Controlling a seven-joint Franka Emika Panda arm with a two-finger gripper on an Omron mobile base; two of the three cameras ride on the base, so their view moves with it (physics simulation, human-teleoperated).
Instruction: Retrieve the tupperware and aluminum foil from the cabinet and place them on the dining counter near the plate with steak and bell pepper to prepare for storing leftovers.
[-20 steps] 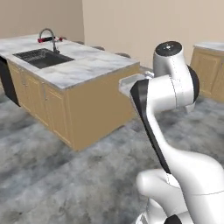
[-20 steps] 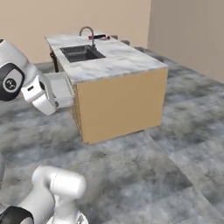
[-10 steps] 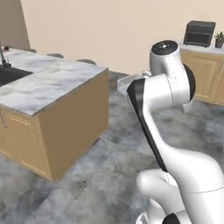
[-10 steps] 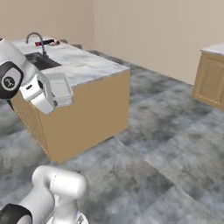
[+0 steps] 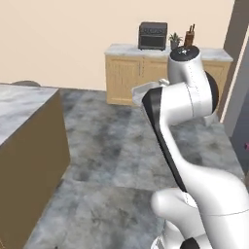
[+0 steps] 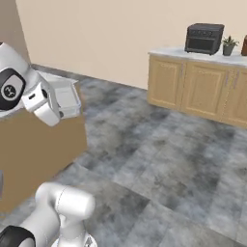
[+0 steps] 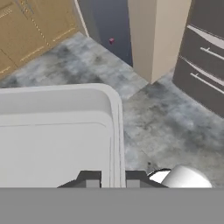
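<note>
We see the tupperware pinched by its rim in the claw, carried above the grey floor. Our arm stands folded upright, the kitchen island at nine o'clock.

A marble-topped base cabinet against the far wall is seen carrying 1 black toaster oven, 1 small potted plant and a dark holder beside it.

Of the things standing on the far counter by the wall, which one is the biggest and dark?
The black boxy oven-like appliance at the left of that row. The small potted plant beside it is green and much smaller, and the brown holder is slim.
</note>
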